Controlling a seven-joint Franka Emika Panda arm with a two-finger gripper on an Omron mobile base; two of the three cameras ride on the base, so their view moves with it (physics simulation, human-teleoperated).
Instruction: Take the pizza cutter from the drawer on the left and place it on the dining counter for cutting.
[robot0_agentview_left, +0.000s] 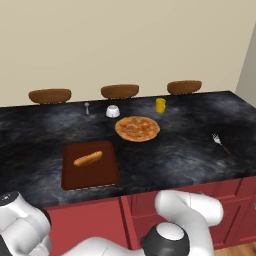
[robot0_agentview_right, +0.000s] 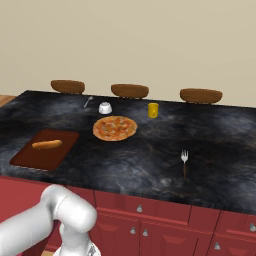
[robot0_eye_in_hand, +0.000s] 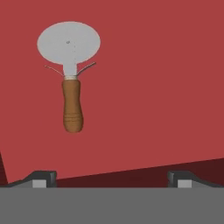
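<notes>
Looking down hand view, we see pizza cutter (robot0_eye_in_hand: 72, 78) lying flat on red drawer (robot0_eye_in_hand: 166, 87) floor, wheel away from us, brown handle toward gripper (robot0_eye_in_hand: 112, 179). Our jaws spread wide, holding nothing, well apart from cutter. Dining counter (robot0_agentview_left: 190, 150) carries pizza (robot0_agentview_left: 137, 128).

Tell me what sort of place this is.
A home kitchen with a dining bar, most likely: a long black stone-look dining counter over red cabinets, a pizza on it, and bar stools along its far side.
</notes>
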